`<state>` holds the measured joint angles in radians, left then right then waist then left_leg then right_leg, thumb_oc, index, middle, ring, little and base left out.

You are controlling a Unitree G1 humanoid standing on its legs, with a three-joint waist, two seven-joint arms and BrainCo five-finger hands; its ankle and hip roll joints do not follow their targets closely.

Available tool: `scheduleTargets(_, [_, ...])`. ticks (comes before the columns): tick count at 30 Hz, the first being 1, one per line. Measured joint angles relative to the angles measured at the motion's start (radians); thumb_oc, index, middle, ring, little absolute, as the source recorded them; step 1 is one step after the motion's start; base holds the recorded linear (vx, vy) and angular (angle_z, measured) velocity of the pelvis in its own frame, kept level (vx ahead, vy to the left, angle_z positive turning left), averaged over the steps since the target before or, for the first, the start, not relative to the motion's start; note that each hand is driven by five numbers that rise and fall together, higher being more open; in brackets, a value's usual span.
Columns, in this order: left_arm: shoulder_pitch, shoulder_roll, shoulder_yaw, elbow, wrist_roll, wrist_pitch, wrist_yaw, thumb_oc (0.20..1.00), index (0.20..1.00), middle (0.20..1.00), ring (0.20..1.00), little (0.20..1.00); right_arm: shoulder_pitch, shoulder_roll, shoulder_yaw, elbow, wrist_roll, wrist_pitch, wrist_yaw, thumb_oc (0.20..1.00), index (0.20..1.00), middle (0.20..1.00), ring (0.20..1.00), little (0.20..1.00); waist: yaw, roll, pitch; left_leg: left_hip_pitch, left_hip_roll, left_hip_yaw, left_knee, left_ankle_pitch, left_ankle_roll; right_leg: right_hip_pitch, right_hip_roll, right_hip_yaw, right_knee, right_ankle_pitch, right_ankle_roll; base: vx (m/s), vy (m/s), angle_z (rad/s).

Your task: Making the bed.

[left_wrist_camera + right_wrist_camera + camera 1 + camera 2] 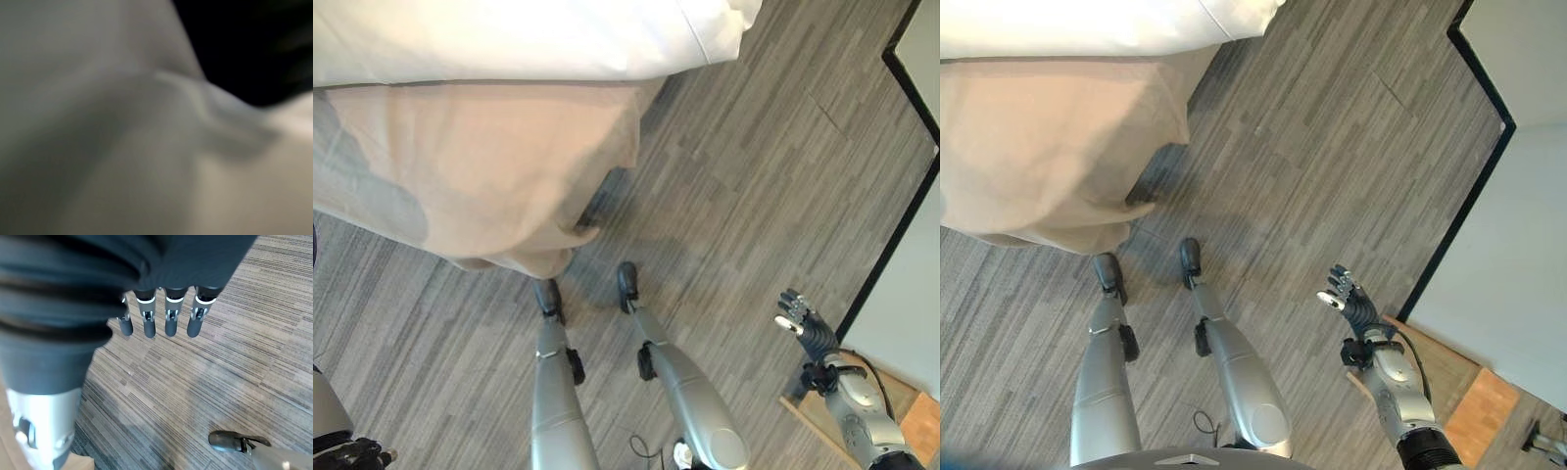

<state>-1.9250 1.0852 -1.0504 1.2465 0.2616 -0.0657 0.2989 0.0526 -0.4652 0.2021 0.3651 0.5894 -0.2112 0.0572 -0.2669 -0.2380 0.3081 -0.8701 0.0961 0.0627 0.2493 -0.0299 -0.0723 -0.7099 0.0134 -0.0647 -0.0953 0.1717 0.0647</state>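
**Bed corner ahead, right hand idle over the floor**

The bed sits at the far left: a white duvet [529, 39] lies on top, and below it a beige sheet [480, 166] hangs over the corner down toward the grey plank floor [754, 176]. The right hand [1349, 299] hangs at the near right, above the floor and well apart from the bed, its fingers [168, 318] straight and relaxed, holding nothing. The left hand [357, 454] shows at the near left edge; whether its fingers are spread or curled cannot be told. Pale cloth [122, 147] lies folded close before the left wrist camera.
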Motion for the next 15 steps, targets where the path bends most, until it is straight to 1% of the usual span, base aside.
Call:
scheduleTargets(2, [0.013,0.005,-0.047,-0.047,0.076,0.006,0.001,0.2,0.2,0.2,0.2,0.2,0.0,0.0,0.001,0.025,0.0,-0.001,0.015,1.0,1.0,1.0,1.0,1.0,0.004,0.008,-0.004,-0.001,-0.003,0.001,0.001,0.003,0.005,-0.002,-0.002,-0.003,0.007,0.008,-0.008,-0.07,0.026,0.0])
scheduleTargets(3, [0.033,0.006,-0.048,-0.067,0.099,0.01,0.002,0.2,0.2,0.2,0.2,0.2,0.0,0.0,0.002,0.038,0.0,-0.003,0.017,1.0,1.0,1.0,1.0,1.0,0.006,0.014,-0.008,0.0,-0.004,0.0,0.002,0.003,0.005,-0.002,-0.003,-0.006,0.01,0.008,-0.009,0.02,0.044,0.03])
scheduleTargets(4, [0.057,0.026,-0.046,-0.109,0.124,0.017,0.002,0.2,0.2,0.2,0.2,0.2,-0.001,-0.002,0.003,0.042,0.0,-0.004,0.017,1.0,1.0,1.0,1.0,1.0,0.015,0.021,-0.01,0.0,-0.006,-0.003,0.002,0.003,0.004,0.0,-0.006,-0.007,0.01,0.008,-0.008,0.01,0.032,-0.04])
scheduleTargets(5, [0.506,0.239,0.12,-0.62,0.227,0.03,0.001,0.2,0.2,0.2,0.2,0.2,0.001,-0.034,-0.026,0.118,0.0,-0.016,0.016,1.0,1.0,1.0,1.0,1.0,0.078,0.072,-0.032,0.046,-0.023,0.007,-0.02,0.002,0.006,0.028,-0.026,0.008,0.007,0.008,-0.009,0.01,0.098,0.14])
scheduleTargets(6, [0.579,0.186,0.158,-0.641,0.229,0.022,0.0,0.2,0.2,0.2,0.2,0.2,0.016,-0.05,-0.016,0.117,0.001,-0.019,0.015,1.0,1.0,1.0,1.0,1.0,0.087,0.099,-0.038,0.056,-0.032,0.0,-0.026,0.002,0.005,0.044,-0.032,-0.012,0.005,0.0,-0.004,0.0,0.114,0.17])
scheduleTargets(7, [0.652,0.176,0.253,-0.645,0.247,0.022,-0.013,0.2,0.2,0.2,0.2,0.2,0.003,-0.051,0.004,0.102,0.0,-0.019,0.017,1.0,1.0,1.0,1.0,1.0,0.102,0.113,-0.037,0.059,-0.038,-0.003,-0.027,0.006,0.013,0.045,-0.039,-0.02,0.011,-0.006,0.002,-0.01,0.14,-0.17])
scheduleTargets(8, [1.525,-0.216,1.111,-0.725,0.319,-0.078,0.054,0.2,0.2,0.2,0.2,0.2,0.042,-0.097,-0.053,0.076,0.0,-0.019,0.017,1.0,1.0,1.0,1.0,1.0,0.098,0.204,-0.035,0.168,-0.051,0.041,-0.029,-0.05,0.045,0.147,-0.061,0.022,0.003,-0.007,0.01,-0.01,0.074,-0.59])
scheduleTargets(9, [1.793,-0.284,1.101,-0.676,0.333,-0.128,0.05,0.2,0.2,0.2,0.2,0.2,0.178,-0.161,-0.102,0.044,0.0,-0.022,0.013,1.0,1.0,1.0,1.0,1.0,0.109,0.27,-0.078,0.231,-0.053,0.068,-0.042,-0.069,0.046,0.189,-0.061,0.017,0.003,-0.018,0.026,-0.01,0.023,-0.64])
scheduleTargets(10, [1.839,-0.322,1.021,-0.506,0.335,-0.125,-0.003,0.2,0.2,0.2,0.2,0.2,0.227,-0.178,-0.114,0.068,-0.001,-0.015,0.004,1.0,1.0,1.0,1.0,1.0,0.119,0.294,-0.095,0.263,-0.055,0.07,-0.054,-0.079,0.042,0.21,-0.065,-0.002,0.01,-0.054,0.064,0.0,-0.002,-0.33])
scheduleTargets(11, [1.873,-0.516,0.982,-0.309,0.339,-0.103,-0.026,0.2,0.2,0.2,0.2,0.2,0.223,-0.162,-0.088,0.077,-0.006,-0.005,-0.025,1.0,1.0,1.0,1.0,1.0,0.116,0.293,-0.099,0.29,-0.054,0.078,-0.077,-0.073,0.052,0.228,-0.063,0.006,-0.003,-0.058,0.058,0.0,-0.047,-0.13])
scheduleTargets(12, [1.851,-0.713,0.782,-0.101,0.364,-0.059,-0.142,0.2,0.2,0.2,0.2,0.2,0.178,-0.112,-0.063,0.082,-0.028,-0.005,-0.025,1.0,1.0,1.0,1.0,1.0,0.083,0.268,-0.103,0.307,-0.053,0.087,-0.113,-0.037,0.054,0.214,-0.06,0.008,-0.003,-0.045,0.038,0.01,-0.037,-0.05])
scheduleTargets(13, [1.847,-0.721,0.612,-0.065,0.375,0.02,-0.207,0.2,0.2,0.2,0.2,0.2,0.106,-0.046,-0.039,0.088,-0.044,-0.006,-0.03,1.0,1.0,1.0,1.0,1.0,0.071,0.179,-0.077,0.288,-0.04,0.06,-0.154,0.006,0.044,0.182,-0.038,-0.009,-0.003,-0.032,0.021,-0.02,-0.072,0.12])
scheduleTargets(14, [1.86,-0.664,0.543,-0.086,0.38,0.006,-0.274,0.2,0.2,0.2,0.2,0.2,0.071,-0.007,-0.042,0.115,-0.044,-0.001,-0.047,1.0,1.0,1.0,1.0,1.0,0.087,0.121,-0.067,0.285,-0.029,0.049,-0.167,0.025,0.031,0.177,-0.022,-0.019,-0.003,-0.029,0.017,-0.03,-0.067,0.32])
scheduleTargets(15, [1.877,-0.662,0.543,-0.096,0.38,0.013,-0.292,0.2,0.2,0.2,0.2,0.2,0.058,0.005,-0.052,0.12,-0.044,-0.001,-0.055,1.0,1.0,1.0,1.0,1.0,0.092,0.107,-0.069,0.288,-0.022,0.031,-0.186,0.041,0.026,0.18,-0.016,-0.035,-0.003,-0.029,0.017,-0.04,-0.069,0.4])
